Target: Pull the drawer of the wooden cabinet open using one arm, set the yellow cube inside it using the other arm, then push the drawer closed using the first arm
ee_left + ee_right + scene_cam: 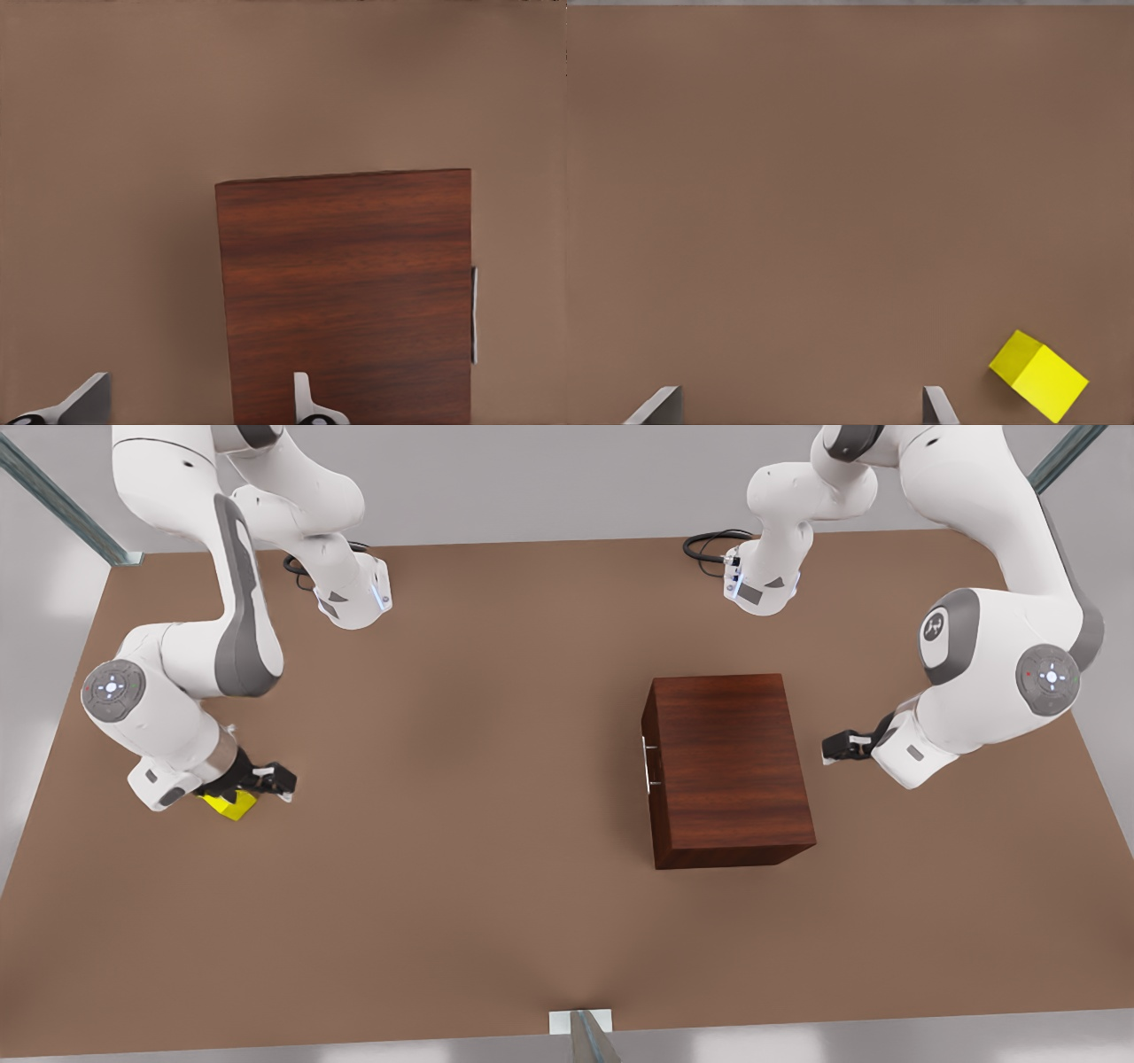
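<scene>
The brown table (496, 886) is flat and smooth, with no marks on it.

On the front view's left, the yellow cube (232, 805) sits on the table. It is small, bright and plain, with sharp edges, and it is turned a bit so one corner points forward. The right gripper (282, 783) hangs low just beside it, partly over it. Its fingers (660, 405) are spread apart and hold nothing; in the right wrist view the cube (1038, 375) lies off to one side of them, not between them. The white arm bends down from its elbow to reach this low.

On the front view's right stands the wooden cabinet (728, 766), well apart from the cube. It is a big dark red-brown box with wavy wood lines and a flat top. The drawer (649, 779) is pushed all the way in. Its thin silver bar handle (644, 760) faces the cube's side.

The left gripper (828, 747) is on the far side of the cabinet, away from the handle, near it but not touching. Its fingers (87, 400) are spread wide too. That arm curls down from a big round elbow.
</scene>
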